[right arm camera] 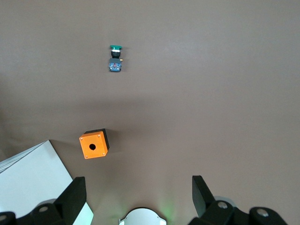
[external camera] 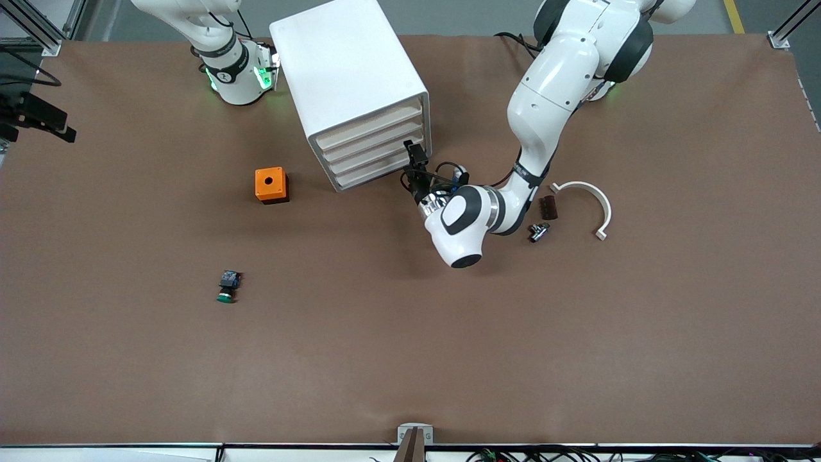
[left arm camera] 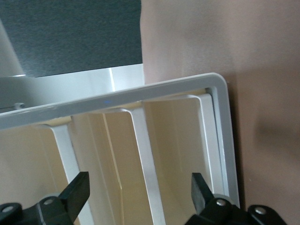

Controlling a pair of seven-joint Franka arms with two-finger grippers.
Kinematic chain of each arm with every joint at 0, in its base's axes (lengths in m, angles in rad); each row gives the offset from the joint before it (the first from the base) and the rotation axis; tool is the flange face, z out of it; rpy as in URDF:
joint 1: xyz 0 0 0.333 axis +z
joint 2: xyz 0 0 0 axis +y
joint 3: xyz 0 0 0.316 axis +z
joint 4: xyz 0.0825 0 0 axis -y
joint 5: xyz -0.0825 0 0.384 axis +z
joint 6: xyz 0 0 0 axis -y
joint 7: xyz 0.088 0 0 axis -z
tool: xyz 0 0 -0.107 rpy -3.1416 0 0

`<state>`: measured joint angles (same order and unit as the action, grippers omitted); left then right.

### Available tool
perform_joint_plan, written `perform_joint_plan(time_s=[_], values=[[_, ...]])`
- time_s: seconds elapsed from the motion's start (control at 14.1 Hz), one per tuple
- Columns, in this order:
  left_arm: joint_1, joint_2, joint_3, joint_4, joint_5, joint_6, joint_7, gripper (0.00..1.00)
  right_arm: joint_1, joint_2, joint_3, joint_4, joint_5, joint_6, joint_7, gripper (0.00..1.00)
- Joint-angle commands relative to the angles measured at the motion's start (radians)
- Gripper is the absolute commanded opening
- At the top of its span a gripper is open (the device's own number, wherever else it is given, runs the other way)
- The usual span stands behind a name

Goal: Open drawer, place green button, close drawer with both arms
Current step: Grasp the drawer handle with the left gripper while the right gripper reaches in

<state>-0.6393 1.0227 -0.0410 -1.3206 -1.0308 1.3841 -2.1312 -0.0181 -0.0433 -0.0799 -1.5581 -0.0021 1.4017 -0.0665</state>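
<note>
Brown table [external camera: 410, 359]: cabinet [external camera: 346, 70], button [external camera: 228, 287]

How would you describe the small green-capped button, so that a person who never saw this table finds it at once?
Start from the white cabinet with four drawers. Beside it, toward the right arm's end of the table, sits an orange box with a hole. The button lies alone on the brown table, nearer to the front camera than that box: far smaller, with a round green cap and a black-and-blue body.
</note>
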Motion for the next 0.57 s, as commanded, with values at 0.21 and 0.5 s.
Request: perform_joint_plan(time_s=[0.21,0.5], values=[[0.004,0.039,-0.023,0.026,-0.028,-0.028,-0.01,0.65,-0.034,0.164,0.009,0.024,-0.015,0.022,-0.013,1.0],[-0.013,0.048,-0.039,0.021,-0.025,-0.028,-0.001,0.55,-0.043,0.191,0.009,0.024,-0.038,0.042,-0.012,1.0]])
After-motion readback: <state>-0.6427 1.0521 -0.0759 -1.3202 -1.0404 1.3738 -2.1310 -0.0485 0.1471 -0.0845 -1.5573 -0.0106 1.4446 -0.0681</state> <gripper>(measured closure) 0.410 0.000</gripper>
